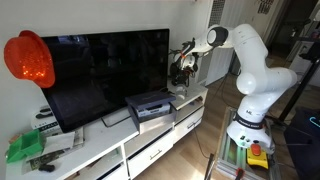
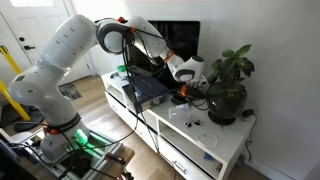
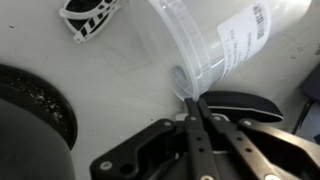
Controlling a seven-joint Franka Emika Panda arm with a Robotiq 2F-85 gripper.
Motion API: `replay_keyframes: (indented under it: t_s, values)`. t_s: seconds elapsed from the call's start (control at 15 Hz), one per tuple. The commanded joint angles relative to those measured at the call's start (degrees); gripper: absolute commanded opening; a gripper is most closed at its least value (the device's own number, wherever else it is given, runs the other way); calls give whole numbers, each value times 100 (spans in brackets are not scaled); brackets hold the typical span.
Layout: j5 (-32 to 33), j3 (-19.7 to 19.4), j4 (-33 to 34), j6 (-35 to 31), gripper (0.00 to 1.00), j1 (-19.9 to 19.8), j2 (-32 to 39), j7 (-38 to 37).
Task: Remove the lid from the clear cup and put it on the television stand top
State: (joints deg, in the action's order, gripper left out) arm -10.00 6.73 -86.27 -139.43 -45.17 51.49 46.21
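Note:
In the wrist view the clear cup (image 3: 215, 40) is a translucent cone with a printed label. It narrows toward the top right, and its open rim lies just ahead of my fingertips. My gripper (image 3: 192, 100) has its two fingers pressed together, and the tips touch the cup's open rim. The cup's edge is most likely pinched between them. The lid shows on the stand top in the second exterior view. The white television stand top (image 3: 90, 70) lies under the cup. In both exterior views my gripper (image 1: 183, 68) (image 2: 183, 88) hangs low over the stand top (image 2: 205, 135) beside the plant, and the cup shows just below it.
A dark round pot (image 3: 30, 110) (image 2: 225, 100) with a plant stands close beside the gripper. A grey box-shaped device (image 1: 150, 103) and a big television (image 1: 110, 65) stand on the stand. A black-and-white item (image 3: 90, 15) and a dark flat object (image 3: 250, 105) lie nearby.

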Motion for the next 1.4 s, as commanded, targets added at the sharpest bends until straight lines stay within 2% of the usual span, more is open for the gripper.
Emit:
replay_keyframes:
  t_s: [0.0,0.2,0.6,0.8,1.0,1.13,1.33]
  values:
    - [-62,-184,-355,-228,1,212,-280,-236]
    - [-7,-311,-829,-643,1,371,-611,-419]
    - [319,-731,-2549,-2625,1,881,-1551,-842]
    - [690,-1172,-3322,-3380,1,1355,-1934,-1385]
    - [1290,-2084,-3819,-4006,1,2256,-2069,-2217]
    - [1592,-2877,-4066,-4484,1,3070,-2029,-2766]
    - [1528,-4015,-4307,-5182,1,4345,-1729,-3197]
